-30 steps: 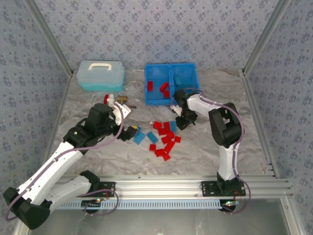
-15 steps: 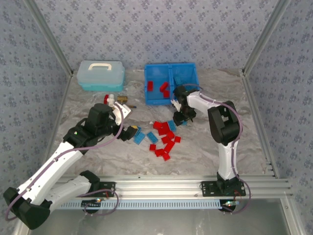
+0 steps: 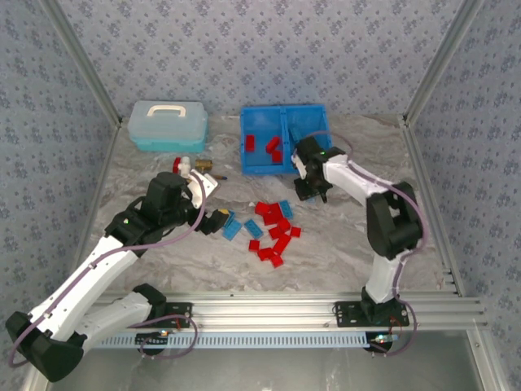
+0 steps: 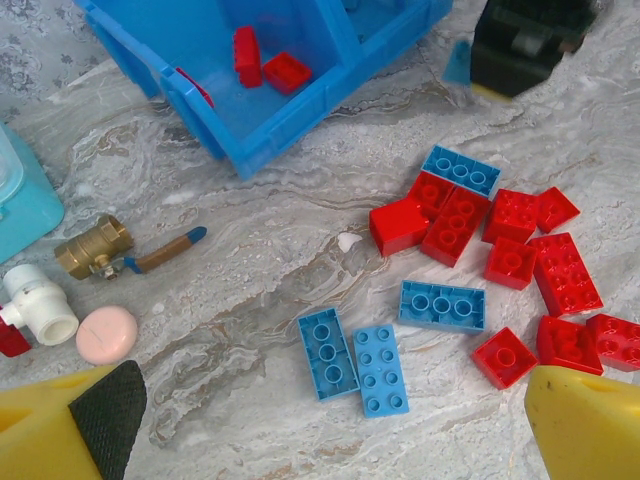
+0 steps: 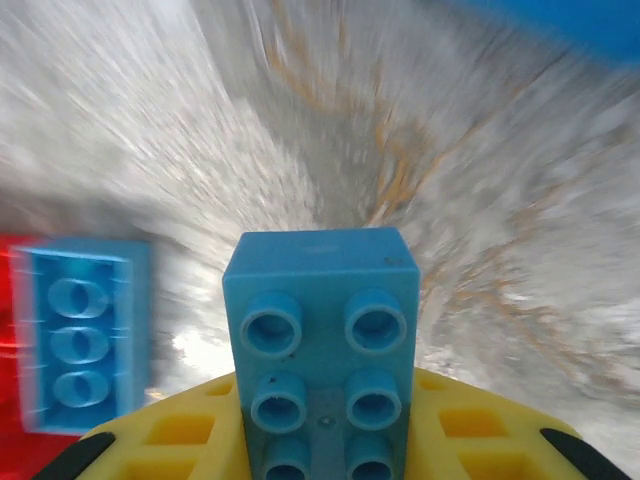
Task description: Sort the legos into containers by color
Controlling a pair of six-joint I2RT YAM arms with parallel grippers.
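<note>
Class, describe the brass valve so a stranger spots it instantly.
Find the pale-blue lidded case, far left. In front of it lie three small items. The valve alone is brass, with a blue lever; its neighbours are a pink disc and a white fitting.

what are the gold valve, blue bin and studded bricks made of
The small gold-coloured valve is probably brass: yellow metallic sheen, bright glints. The bright blue rectangular open-top bin looks like moulded plastic: smooth, faintly glossy, uniform colour. The red and blue rectangular studded bricks look like hard glossy plastic, with crisp moulded studs.
</note>
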